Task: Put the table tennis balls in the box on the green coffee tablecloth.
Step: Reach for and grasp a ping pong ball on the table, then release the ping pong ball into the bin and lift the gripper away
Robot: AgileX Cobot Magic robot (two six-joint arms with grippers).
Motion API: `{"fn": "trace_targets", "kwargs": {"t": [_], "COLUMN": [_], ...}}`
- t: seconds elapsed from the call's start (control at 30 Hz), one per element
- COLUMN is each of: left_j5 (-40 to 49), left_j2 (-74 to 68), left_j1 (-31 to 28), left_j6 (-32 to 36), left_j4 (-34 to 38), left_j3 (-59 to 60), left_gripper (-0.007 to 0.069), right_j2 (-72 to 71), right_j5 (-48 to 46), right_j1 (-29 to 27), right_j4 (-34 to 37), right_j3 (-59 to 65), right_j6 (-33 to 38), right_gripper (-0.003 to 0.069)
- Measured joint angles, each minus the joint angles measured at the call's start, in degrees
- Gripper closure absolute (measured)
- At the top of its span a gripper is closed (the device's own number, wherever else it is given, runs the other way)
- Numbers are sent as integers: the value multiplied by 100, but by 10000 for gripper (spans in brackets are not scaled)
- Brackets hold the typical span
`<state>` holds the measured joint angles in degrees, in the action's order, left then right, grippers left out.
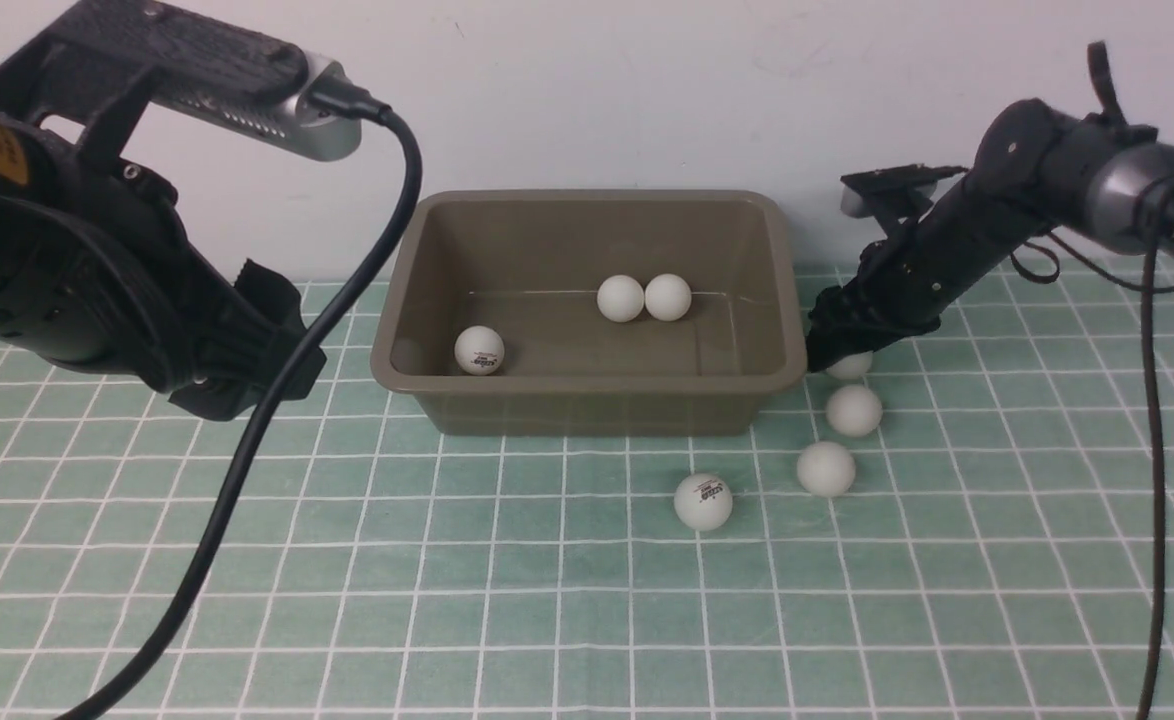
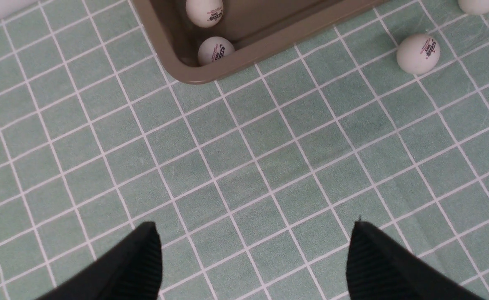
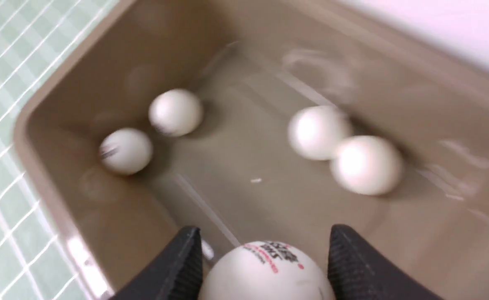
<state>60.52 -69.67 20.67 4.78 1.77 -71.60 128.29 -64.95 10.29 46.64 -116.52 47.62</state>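
Nearest the camera, on the left side of the front view, the left arm (image 1: pixel 77 240) is found with its black cable (image 1: pixel 277 390) looping down across the green coffee tablecloth (image 1: pixel 507 620). The left claw (image 2: pixel 255 258) is noted with its fingers wide apart above the cloth, and nothing is held between them. The box (image 1: pixel 587 408) is found upright on the cloth, close to the white wall (image 1: pixel 587 90). Four table tennis balls (image 3: pixel 127 151) are counted inside it in the right wrist view: two are seen touching each other, and two are seen near one end. The right claw (image 3: pixel 265 258) is recorded as clamped on a printed ball (image 3: pixel 269 275); in the front view it is placed just beside the right-hand wall of the box, outside it. The held ball is not touching the cloth. Three loose balls (image 1: pixel 703 502) are located on the cloth: one in front of the box, and two farther right, near the held one and apart from each other.
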Motion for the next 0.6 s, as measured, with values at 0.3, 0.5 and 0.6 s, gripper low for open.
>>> {"fn": "trace_targets", "kwargs": {"t": [0.3, 0.5, 0.6], "left_j5": [0, -33, -58], "left_j2": [0, 0, 0], "left_j1": [0, 0, 0], "left_j6": [0, 0, 0], "left_j4": [0, 0, 6], "left_j3": [0, 0, 0], "left_gripper": [92, 92, 92], "right_j2": [189, 165, 78], "right_j5": [285, 747, 865], "right_j1": [143, 130, 90], "right_j4": [-212, 326, 500], "right_j3": [10, 16, 16], "right_j6": [331, 563, 605], "right_gripper": [282, 127, 120]}}
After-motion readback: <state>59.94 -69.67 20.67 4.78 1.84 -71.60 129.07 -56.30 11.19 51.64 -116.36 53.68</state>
